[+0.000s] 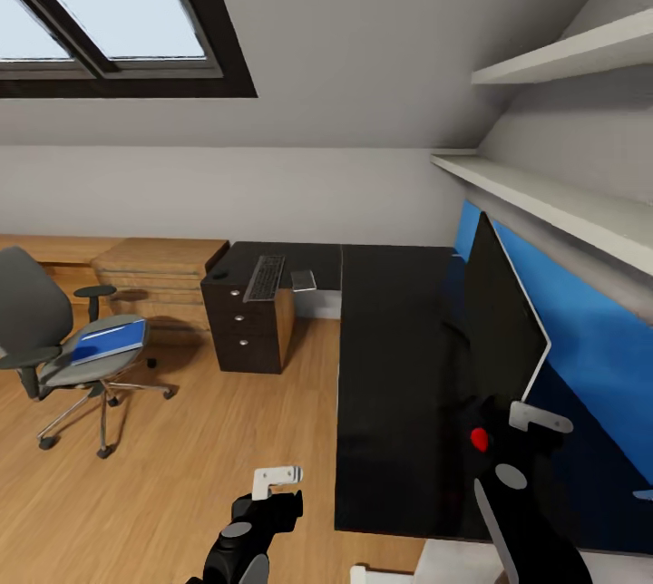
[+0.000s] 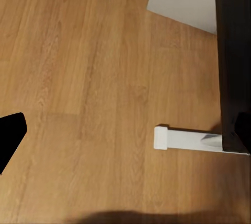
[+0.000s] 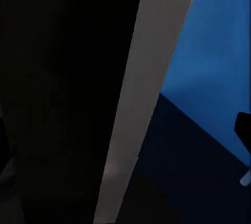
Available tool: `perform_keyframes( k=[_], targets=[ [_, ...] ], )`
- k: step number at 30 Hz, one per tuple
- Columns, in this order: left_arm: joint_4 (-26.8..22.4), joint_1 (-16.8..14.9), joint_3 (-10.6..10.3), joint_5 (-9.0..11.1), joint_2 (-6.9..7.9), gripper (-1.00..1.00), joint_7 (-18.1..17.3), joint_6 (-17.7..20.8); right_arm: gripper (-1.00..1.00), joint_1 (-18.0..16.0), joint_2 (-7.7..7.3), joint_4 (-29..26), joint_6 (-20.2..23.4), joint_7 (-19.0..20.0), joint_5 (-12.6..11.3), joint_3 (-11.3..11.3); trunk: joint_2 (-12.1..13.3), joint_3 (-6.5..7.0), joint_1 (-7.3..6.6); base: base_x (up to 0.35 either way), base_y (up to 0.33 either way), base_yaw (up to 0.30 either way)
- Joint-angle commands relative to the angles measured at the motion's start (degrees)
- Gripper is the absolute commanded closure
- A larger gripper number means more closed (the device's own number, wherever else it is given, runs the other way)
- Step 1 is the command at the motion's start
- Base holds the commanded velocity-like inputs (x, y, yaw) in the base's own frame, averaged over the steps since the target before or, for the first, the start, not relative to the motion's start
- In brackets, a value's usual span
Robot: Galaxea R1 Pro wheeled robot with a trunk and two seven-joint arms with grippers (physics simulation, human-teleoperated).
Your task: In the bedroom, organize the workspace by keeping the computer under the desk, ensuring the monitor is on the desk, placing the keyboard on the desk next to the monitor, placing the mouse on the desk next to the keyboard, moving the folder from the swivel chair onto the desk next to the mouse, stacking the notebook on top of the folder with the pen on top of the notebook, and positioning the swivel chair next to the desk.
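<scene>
Attic bedroom, L-shaped black desk (image 1: 399, 366) with monitor (image 1: 494, 330) near the right gripper (image 1: 521, 439), keyboard (image 1: 264, 277) on its far end, blue folder (image 1: 109, 341) on swivel chair (image 1: 54, 339), left gripper (image 1: 272, 493) over floor, both grips' states unclear.

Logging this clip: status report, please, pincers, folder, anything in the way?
Left pincer low over floor, state unclear. Right pincer at monitor edge, state unclear. Folder on swivel chair; keyboard on desk.
</scene>
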Motion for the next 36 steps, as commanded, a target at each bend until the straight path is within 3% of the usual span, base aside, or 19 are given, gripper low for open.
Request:
perform_keyframes(
  k=[1, 13, 36],
  targets=[
    [-0.1, -0.1, -0.1, 0.5, 0.01, -1.0, 0.5, 0.1, -1.0, 0.0, -0.02, 0.0, 0.4, -0.2, 0.4, 0.0, -0.1, -0.11, 0.02, 0.0, -0.249, 0.0],
    [-0.1, -0.1, 0.0, 0.5, 0.02, -1.0, 0.5, 0.1, -1.0, 0.0, -0.02, 0.0, 0.4, -0.2, 0.4, 0.0, -0.1, -0.11, 0.02, 0.0, -0.217, 0.0],
    [-0.1, -0.1, 0.0, 0.5, 0.02, -1.0, 0.5, 0.2, -1.0, 0.0, -0.02, -0.3, 0.4, -0.2, 0.5, 0.1, -0.1, -0.11, 0.02, 0.0, -0.009, 0.0]
  ],
)
